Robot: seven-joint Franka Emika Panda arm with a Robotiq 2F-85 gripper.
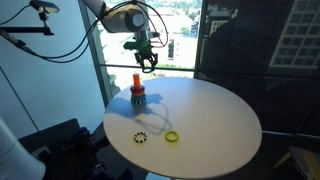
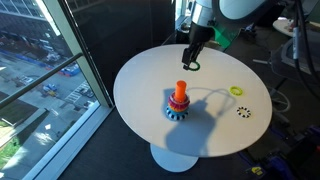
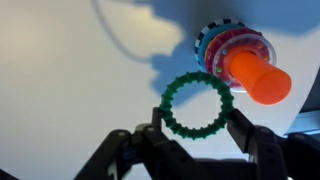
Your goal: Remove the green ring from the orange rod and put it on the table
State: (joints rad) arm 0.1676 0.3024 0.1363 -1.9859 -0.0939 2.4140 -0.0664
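A big round table [image 1: 210, 110] with a smooth white top fills the middle of both exterior views. Tall glass windows [image 2: 40, 60] stand close beside it, and streets and buildings show through them far below. Sun falls on the white top and throws dark shadows across it. The orange rod [image 1: 137, 82] stands upright near the upper left edge of the table top in an exterior view. Some stacked rings [image 1: 137, 98] sit around its foot. The gripper [image 1: 148, 64] hangs in the air just above the rod, near the top of the frame. Its jaws are clamped on the green ring [image 3: 168, 105]. In the wrist view, one dark finger presses on the ring's left side and one on its right. The ring is off the rod and up in the air, held over the white top. In the wrist view the rod shows at the upper right of the ring. A yellow-green ring [image 1: 172, 136] and a black-and-white toothed ring [image 1: 141, 138] lie flat on the table. They are near each other at the lower middle of the frame, well apart from the rod.
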